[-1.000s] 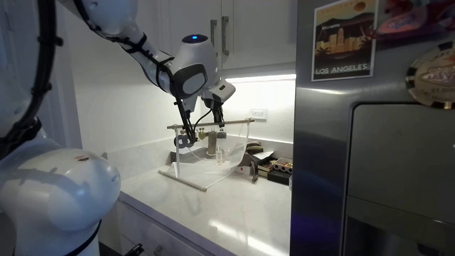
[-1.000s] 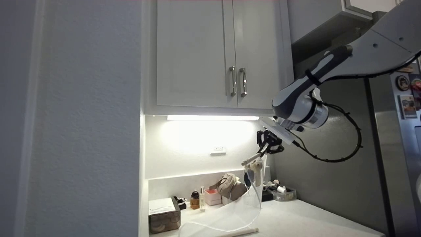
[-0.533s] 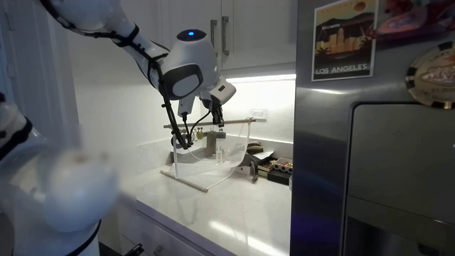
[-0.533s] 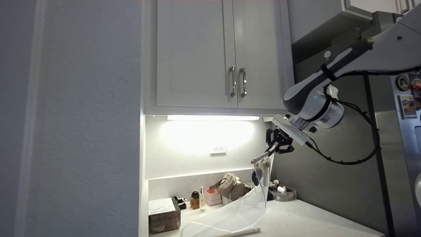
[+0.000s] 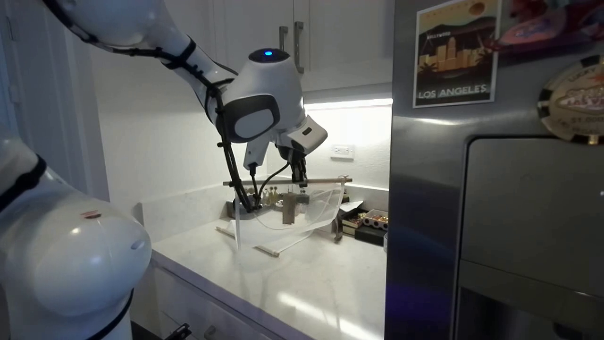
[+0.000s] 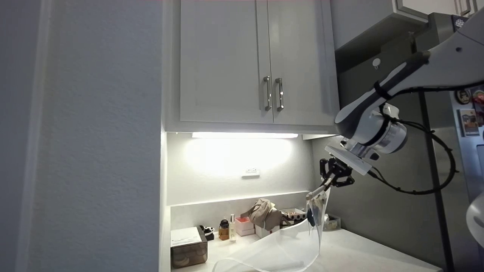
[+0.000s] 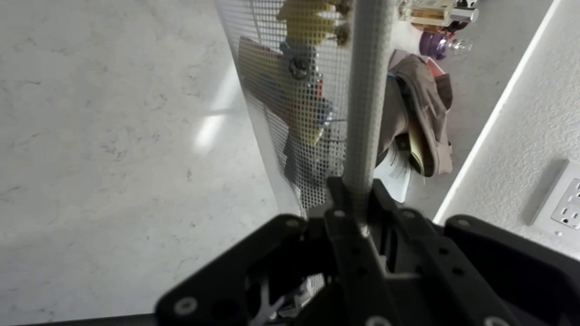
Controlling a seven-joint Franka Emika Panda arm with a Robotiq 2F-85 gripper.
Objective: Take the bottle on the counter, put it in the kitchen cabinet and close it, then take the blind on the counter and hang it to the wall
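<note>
Two cabinet doors [image 6: 242, 62] stand closed; fingers [image 7: 340, 235] grip the blind [image 6: 289, 243]; hanging it remains, wall [image 7: 525, 156] at wrist view's three o'clock.

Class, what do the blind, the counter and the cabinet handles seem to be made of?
Blind: matte mesh, perhaps plastic or fabric; a see-through grid of fine holes.
Counter: glossy, stone-like, perhaps quartz; grey flecks and a bright reflected streak.
Cabinet handles: probably polished metal; silvery with bright highlights.

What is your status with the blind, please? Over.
Gripper shut on upper rod. Blind hangs below, not yet on wall. Brownish cloth item near wall, possibly in way.
</note>
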